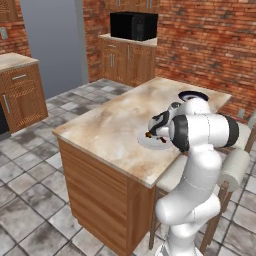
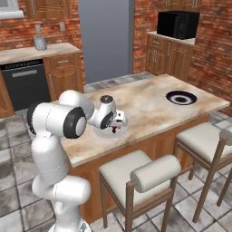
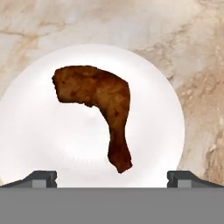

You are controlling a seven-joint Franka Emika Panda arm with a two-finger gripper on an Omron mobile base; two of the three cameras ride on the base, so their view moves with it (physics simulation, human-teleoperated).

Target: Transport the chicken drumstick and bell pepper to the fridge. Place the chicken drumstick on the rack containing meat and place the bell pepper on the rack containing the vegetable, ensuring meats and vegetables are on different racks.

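Note:
The chicken drumstick (image 3: 103, 105) lies on a white plate (image 3: 39, 140) on the island counter, its fat end at the upper left of the hand view and its thin bone pointing toward my fingers. My gripper (image 3: 112, 178) hovers just above the plate, open, with its two fingertips (image 3: 41, 178) wide apart on either side of the bone end. From the base views the gripper (image 1: 156, 131) (image 2: 118, 123) points down over the plate (image 1: 146, 143) (image 2: 105, 133). The grey fridge (image 1: 55, 45) (image 2: 106, 38) stands shut across the room, so its racks are hidden. The bell pepper is out of view.
A dark round dish (image 1: 193, 95) (image 2: 181, 97) sits at the island's far end. Stools (image 2: 136, 174) line the near side of the island. A black microwave (image 1: 133, 26) stands on wooden cabinets by the brick wall. Tiled floor lies between the island and the fridge.

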